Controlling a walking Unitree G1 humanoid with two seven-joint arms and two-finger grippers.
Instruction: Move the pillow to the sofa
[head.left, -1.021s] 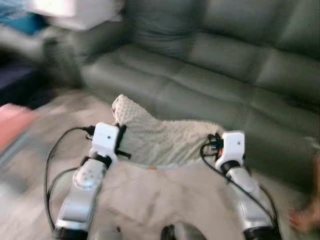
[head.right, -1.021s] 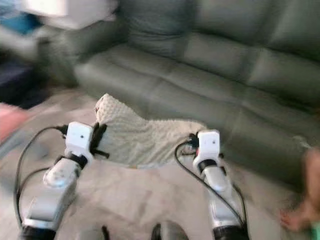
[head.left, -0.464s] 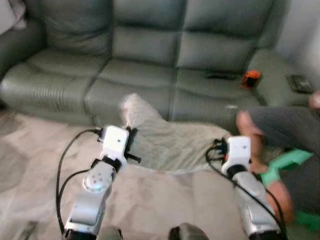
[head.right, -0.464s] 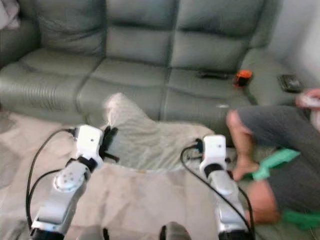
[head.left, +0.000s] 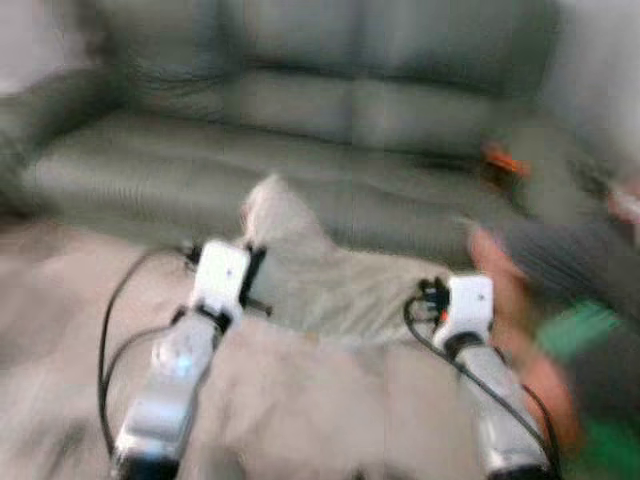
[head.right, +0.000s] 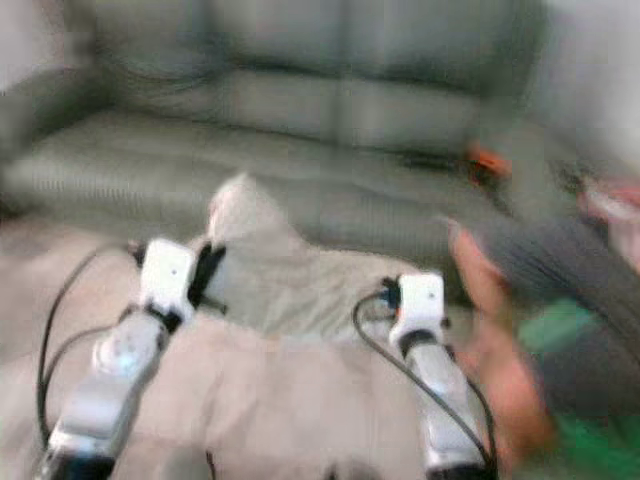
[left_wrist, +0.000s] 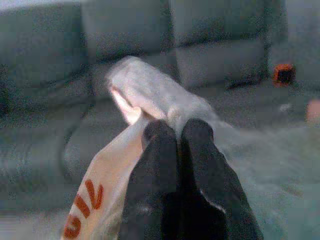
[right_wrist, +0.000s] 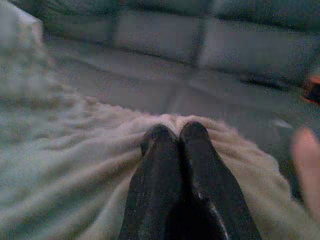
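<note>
Head views blurred, one pillow (head.left: 340, 290) pinched by left gripper (left_wrist: 176, 131) and right gripper (right_wrist: 174, 133), one sofa (head.left: 300, 120) behind.

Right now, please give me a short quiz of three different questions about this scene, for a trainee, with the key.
1. True or false: the pillow already lies on the sofa.
2. Which holds the pillow? A) left gripper alone B) right gripper alone C) both
3. Fill in: on the sofa seat lies a small ____ object.

Key: 1. False, it hangs between the grippers before the sofa. 2. C, each is shut on an edge. 3. Orange.
</note>
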